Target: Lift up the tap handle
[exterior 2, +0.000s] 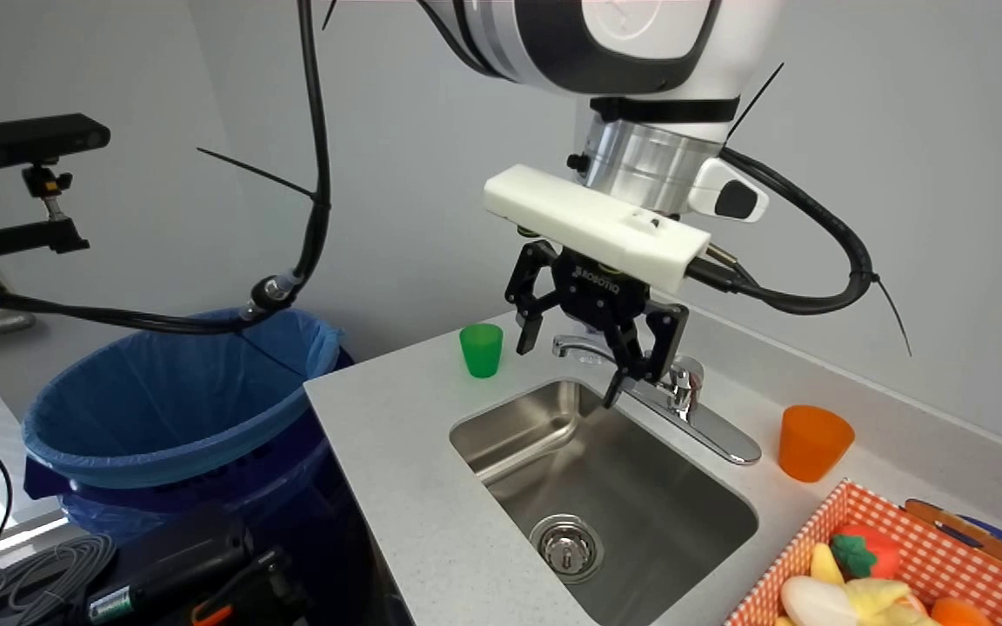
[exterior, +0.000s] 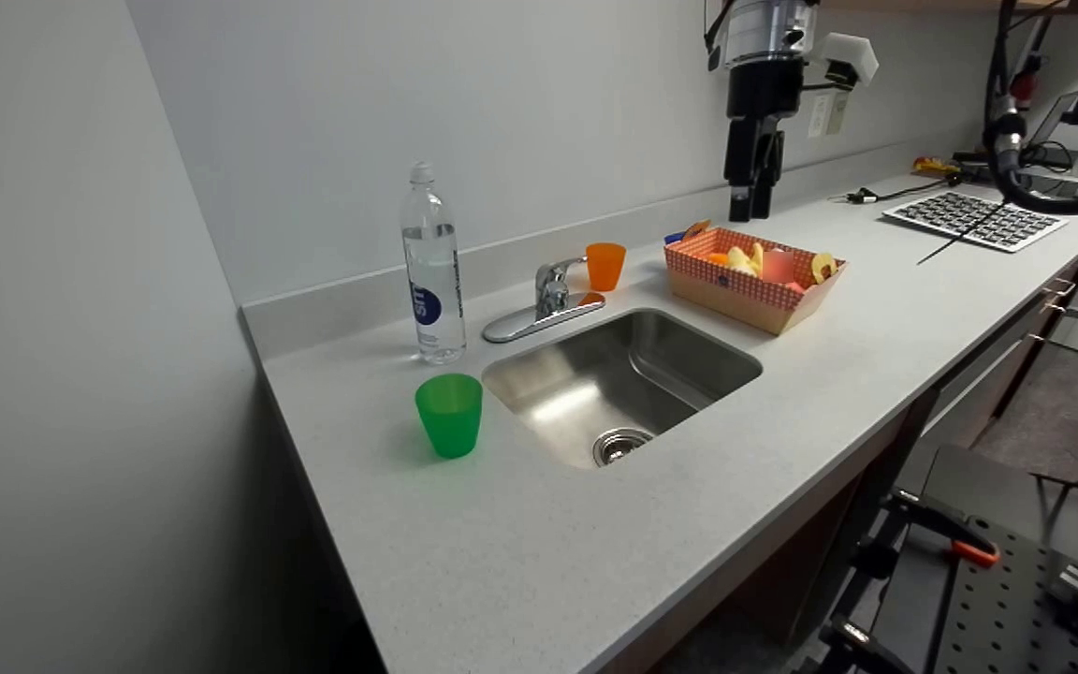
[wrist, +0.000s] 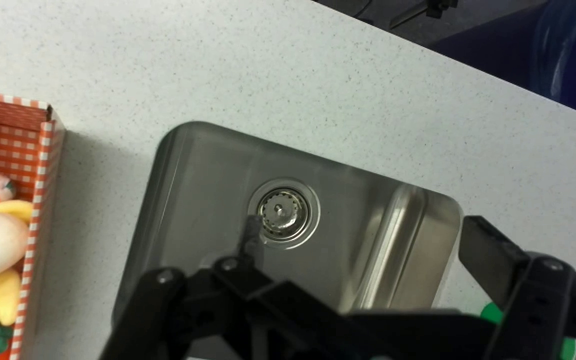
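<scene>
We locate the tap handle (exterior: pixel 561 267) on top of the chrome faucet (exterior: pixel 553 298), between the sink (exterior: pixel 633 384) and the wall (exterior: pixel 520 122). Its long axis seems to run along the wall, tip right toward the orange cup (exterior: pixel 605 267); lever and spout are hard to separate at this size, so we treat that axis as provisional. The governing relation is as follows: the handle lies below the fingers (exterior 2: pixel 529 333) and wallward of them, which is right and far in an exterior view where the gripper (exterior 2: pixel 567 375) partly covers the faucet. The fingers are spread wide, hold nothing, and stand well apart from the handle. Their spread runs roughly parallel to the wall; we therefore judge that one fingertip hooked under the lever suits the lift better than a pinch. The arm (exterior 2: pixel 640 43) reaches in from above, gripper pointing down over the sink; the wrist view gives us the drain (wrist: pixel 284 211) but not the handle. Farther out, in an exterior view, we note the bottle (exterior: pixel 436 281) left, the green cup (exterior: pixel 450 417) near left, and the basket (exterior: pixel 726 292) right.
</scene>
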You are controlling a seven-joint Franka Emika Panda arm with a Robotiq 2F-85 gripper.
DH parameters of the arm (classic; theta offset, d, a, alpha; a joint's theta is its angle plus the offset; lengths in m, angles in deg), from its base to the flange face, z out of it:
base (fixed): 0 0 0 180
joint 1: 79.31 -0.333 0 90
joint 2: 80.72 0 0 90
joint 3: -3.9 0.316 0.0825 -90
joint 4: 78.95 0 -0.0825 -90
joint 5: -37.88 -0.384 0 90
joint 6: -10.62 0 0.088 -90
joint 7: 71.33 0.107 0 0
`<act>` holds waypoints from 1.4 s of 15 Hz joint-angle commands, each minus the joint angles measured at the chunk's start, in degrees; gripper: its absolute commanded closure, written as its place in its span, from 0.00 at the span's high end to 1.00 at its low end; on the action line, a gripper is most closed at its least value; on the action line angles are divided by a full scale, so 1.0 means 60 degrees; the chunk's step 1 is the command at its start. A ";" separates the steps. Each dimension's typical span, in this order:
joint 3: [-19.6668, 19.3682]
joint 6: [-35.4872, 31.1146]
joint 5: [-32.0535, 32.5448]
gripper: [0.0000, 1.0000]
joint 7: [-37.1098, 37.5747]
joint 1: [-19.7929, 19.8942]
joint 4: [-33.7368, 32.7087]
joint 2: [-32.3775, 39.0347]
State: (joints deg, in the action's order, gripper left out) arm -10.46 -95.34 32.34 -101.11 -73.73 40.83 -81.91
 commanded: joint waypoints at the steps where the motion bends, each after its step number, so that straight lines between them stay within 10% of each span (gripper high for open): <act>1: 0.0262 0.0024 -0.0003 1.00 -0.0003 0.0263 -0.0009 0.0004; 21: 0.0594 -0.0750 -0.0242 1.00 0.0784 0.0157 -0.0522 0.0728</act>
State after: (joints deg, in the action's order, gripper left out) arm -8.79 -97.96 32.34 -99.30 -73.48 40.53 -80.55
